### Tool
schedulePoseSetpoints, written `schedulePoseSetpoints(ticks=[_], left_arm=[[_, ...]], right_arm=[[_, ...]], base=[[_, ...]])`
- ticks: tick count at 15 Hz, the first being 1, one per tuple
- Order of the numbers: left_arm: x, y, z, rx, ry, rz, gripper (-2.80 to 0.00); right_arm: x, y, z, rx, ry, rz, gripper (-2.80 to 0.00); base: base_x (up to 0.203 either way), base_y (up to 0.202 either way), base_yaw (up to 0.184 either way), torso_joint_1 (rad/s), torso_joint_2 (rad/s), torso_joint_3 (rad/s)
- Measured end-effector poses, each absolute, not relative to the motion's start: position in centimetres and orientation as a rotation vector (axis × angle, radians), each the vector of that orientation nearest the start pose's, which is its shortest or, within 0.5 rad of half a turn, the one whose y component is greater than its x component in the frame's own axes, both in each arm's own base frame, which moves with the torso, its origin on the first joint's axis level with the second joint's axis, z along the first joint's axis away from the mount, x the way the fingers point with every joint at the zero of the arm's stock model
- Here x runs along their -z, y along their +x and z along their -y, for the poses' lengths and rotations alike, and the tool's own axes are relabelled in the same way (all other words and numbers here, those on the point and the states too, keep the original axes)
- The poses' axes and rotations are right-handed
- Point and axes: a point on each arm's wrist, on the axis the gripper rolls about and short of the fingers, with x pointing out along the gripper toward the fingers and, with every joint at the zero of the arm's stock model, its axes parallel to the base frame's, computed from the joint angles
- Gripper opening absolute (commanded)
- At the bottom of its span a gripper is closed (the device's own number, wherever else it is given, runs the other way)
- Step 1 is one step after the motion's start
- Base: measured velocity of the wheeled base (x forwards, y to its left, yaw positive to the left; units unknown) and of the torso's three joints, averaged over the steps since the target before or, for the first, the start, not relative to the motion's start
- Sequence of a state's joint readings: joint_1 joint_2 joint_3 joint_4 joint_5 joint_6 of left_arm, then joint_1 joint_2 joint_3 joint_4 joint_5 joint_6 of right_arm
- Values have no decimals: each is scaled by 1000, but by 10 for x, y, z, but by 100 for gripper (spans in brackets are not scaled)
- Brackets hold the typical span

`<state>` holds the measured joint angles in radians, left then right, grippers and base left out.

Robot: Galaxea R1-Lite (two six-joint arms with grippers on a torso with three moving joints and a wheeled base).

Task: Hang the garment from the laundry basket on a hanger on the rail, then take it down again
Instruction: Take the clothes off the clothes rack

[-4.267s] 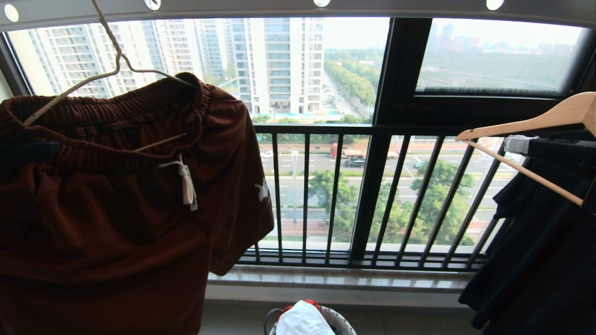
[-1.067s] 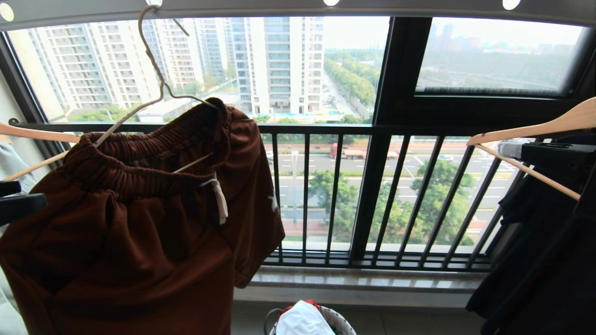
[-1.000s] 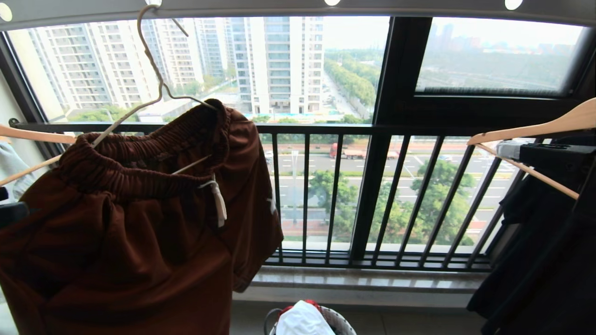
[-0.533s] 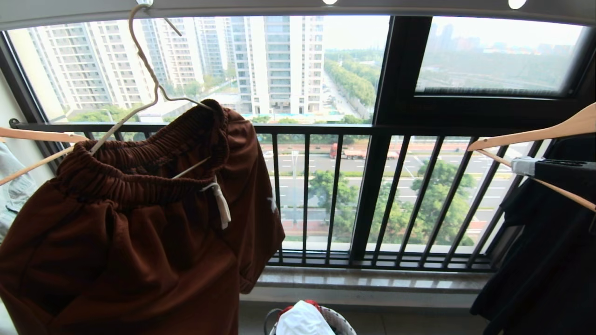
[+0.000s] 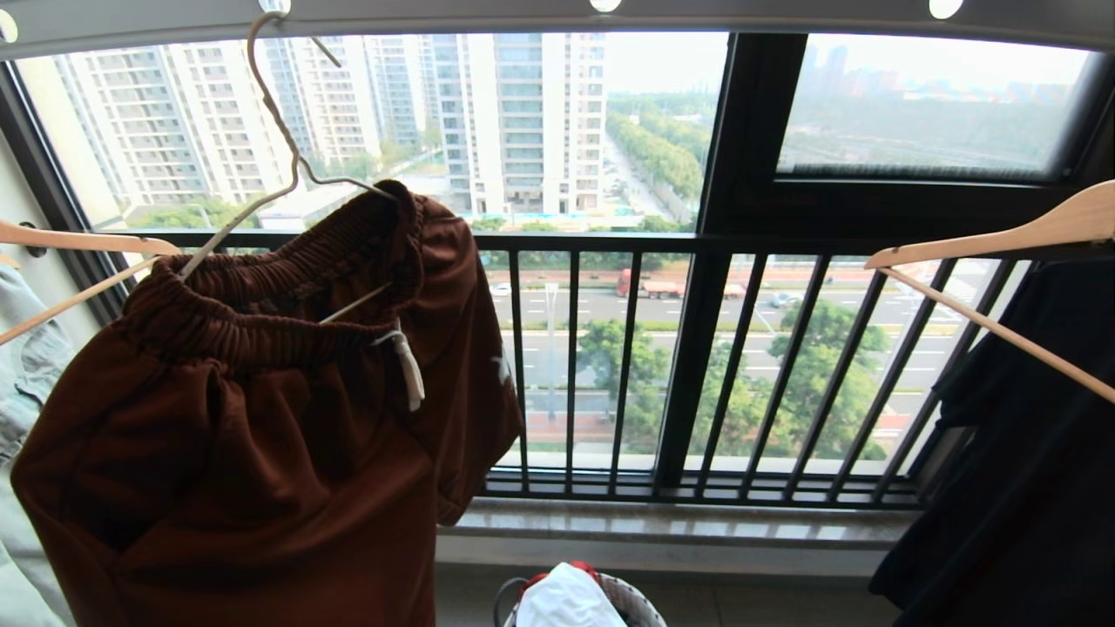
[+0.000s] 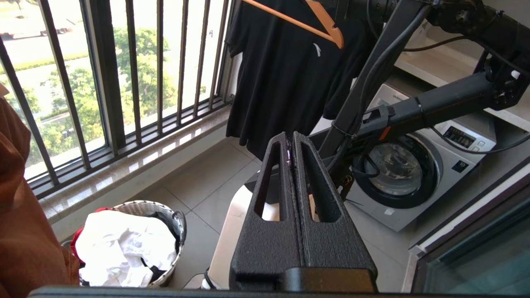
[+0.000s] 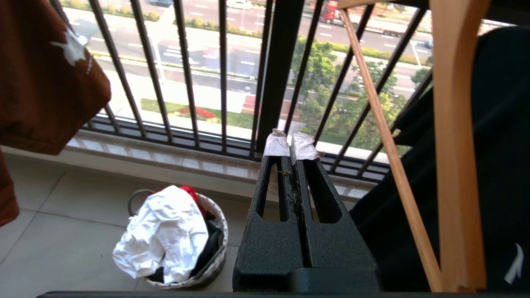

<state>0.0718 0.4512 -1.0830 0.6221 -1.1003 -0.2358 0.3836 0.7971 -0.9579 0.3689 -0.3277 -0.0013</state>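
Rust-brown garment on hanger, hook seemingly through rail.

Floor: pale square tiles with thin grout lines, running up to a polished stone sill under the black balustrade. Standing on it: the laundry basket, round, dark rim, pale perforated side, near the sill; a crumpled white cloth heaped on top, red and dark fabric beneath it. Also on it: a front-loading washing machine, silver-grey, set against the side wall
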Motion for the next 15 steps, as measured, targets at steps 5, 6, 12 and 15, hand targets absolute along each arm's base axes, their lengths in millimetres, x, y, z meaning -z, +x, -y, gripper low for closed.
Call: schedulePoseSetpoints(ticks=[5, 6, 12, 15], left_arm=[[-283, -107, 20, 947, -278, -98, -280], [-280, -113, 15, 952, -295, -93, -280], [-265, -119, 2, 634, -360, -79, -280], [-263, -124, 9, 545, -361, -41, -280]], right_arm=[[-285, -7, 10, 161, -67, -166, -280], [-281, -19, 11, 196, -72, -160, -280], [-218, -53, 14, 246, -67, -186, -280], [-199, -51, 13, 236, -51, -194, -280]], base=[[0, 0, 0, 0, 0, 0], [0, 0, 0, 0, 0, 0], [0, 0, 0, 0, 0, 0], [0, 0, 0, 0, 0, 0]])
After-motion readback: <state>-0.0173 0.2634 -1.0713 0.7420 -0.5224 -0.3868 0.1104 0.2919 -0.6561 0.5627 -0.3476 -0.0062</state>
